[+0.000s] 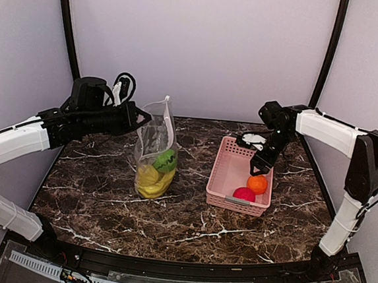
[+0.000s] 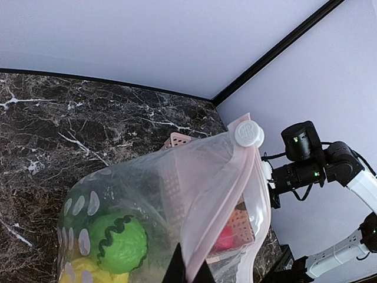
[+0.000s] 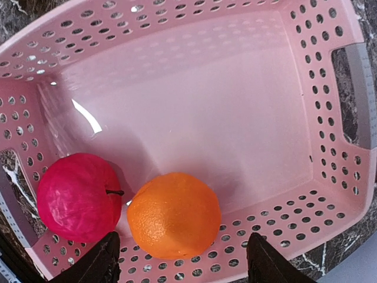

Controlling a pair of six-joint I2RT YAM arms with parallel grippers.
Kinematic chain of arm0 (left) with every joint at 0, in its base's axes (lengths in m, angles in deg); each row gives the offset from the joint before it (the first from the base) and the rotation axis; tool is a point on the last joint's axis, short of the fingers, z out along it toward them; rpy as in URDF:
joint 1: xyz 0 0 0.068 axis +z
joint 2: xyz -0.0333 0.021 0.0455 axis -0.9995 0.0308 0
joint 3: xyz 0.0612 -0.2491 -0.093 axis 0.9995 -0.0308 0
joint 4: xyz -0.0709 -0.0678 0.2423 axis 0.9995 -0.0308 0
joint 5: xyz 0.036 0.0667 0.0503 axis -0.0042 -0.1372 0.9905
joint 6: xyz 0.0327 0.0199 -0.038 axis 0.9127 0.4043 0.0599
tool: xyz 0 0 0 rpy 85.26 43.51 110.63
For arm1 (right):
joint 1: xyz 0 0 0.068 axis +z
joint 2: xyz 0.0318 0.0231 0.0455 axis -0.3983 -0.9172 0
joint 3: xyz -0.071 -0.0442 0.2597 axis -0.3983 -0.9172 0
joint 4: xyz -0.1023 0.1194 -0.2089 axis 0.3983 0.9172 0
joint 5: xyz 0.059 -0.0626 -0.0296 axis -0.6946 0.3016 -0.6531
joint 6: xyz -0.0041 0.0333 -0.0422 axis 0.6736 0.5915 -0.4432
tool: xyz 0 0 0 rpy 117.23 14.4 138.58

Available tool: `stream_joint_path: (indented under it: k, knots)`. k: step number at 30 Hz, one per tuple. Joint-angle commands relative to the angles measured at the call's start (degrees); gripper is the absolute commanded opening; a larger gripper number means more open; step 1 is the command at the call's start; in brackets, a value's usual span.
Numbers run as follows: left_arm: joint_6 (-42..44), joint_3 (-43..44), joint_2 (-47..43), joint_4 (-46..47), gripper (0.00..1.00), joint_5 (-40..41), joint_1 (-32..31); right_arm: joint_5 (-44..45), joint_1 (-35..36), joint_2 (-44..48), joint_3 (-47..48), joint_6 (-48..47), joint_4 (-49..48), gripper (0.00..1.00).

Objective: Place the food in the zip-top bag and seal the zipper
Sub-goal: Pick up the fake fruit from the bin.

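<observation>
Found zip-top bag standing upright, upper edge pinched in the closed jaws of left gripper, body hanging below those jaws down to the table. Noted zipper running up and away from the left fingers to a white round tab at its far end; could not tell whether the strip is pressed shut. Recorded round green item and yellow pieces inside, low in the bag, well beneath the grip. Observed orange and red-pink ball touching each other in pink basket. Found right gripper above the basket, jaws spread wide, holding nothing; orange directly below the gap, ball off to one side near one fingertip. Noted bag and basket apart on the table.
</observation>
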Motion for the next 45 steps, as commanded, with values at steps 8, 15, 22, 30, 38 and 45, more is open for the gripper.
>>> stream_joint_path:
  k: [8,15,22,30,38,45]
  knots:
    - [-0.01,2.21,0.54,-0.63,0.01,-1.47,-0.10,3.71,-0.35,-3.98,-4.40,-0.03,2.04,0.78]
    - [0.13,2.04,0.09,-1.19,0.01,-1.31,-0.09,3.70,-0.80,-6.94,-4.70,0.87,1.40,0.79]
    - [-0.11,1.21,-0.62,-1.22,0.01,-0.99,-0.09,3.43,-0.80,-6.44,-1.89,2.12,2.14,0.67]
    - [-0.31,0.73,-0.71,-0.65,0.01,-0.82,-0.04,-1.10,-0.59,-1.67,7.17,3.53,5.09,0.56]
    - [-0.76,0.70,-0.71,-0.57,0.01,-0.08,-0.10,-15.16,5.72,3.61,19.20,2.55,3.81,0.56]
    - [-1.30,1.16,-0.25,-0.61,0.01,-0.02,-0.10,-26.77,12.34,1.02,30.79,5.23,0.54,0.55]
